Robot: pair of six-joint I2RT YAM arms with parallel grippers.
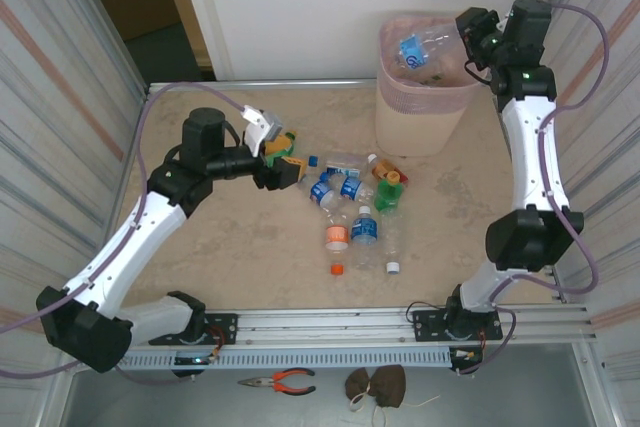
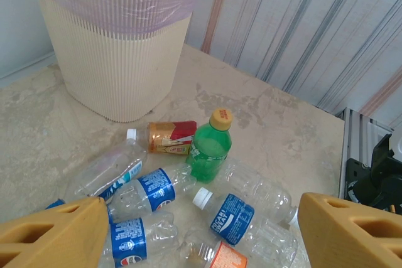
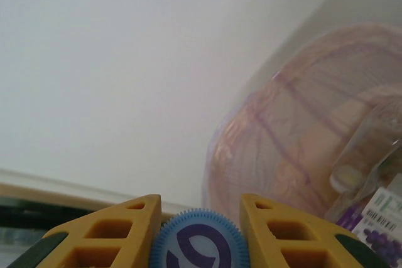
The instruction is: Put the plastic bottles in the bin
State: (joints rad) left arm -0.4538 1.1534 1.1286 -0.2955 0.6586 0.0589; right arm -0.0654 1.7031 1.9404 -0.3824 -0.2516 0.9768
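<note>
Bottles [image 1: 364, 227] lay scattered beside the bin [image 1: 410, 122]; I had the left gripper [image 1: 287, 155] spread wide above them, the right gripper [image 1: 466, 35] clamping the cap [image 3: 200, 243] of one bottle [image 1: 412, 50] over the bin.

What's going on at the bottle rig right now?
Two arms are clearing plastic bottles into the bin. The right hand is shut on the blue cap of a clear bottle and holds it over the bin's mouth, not yet dropped. The left hand is open and empty at the left edge of the loose bottles lying on the table, facing them.
</note>
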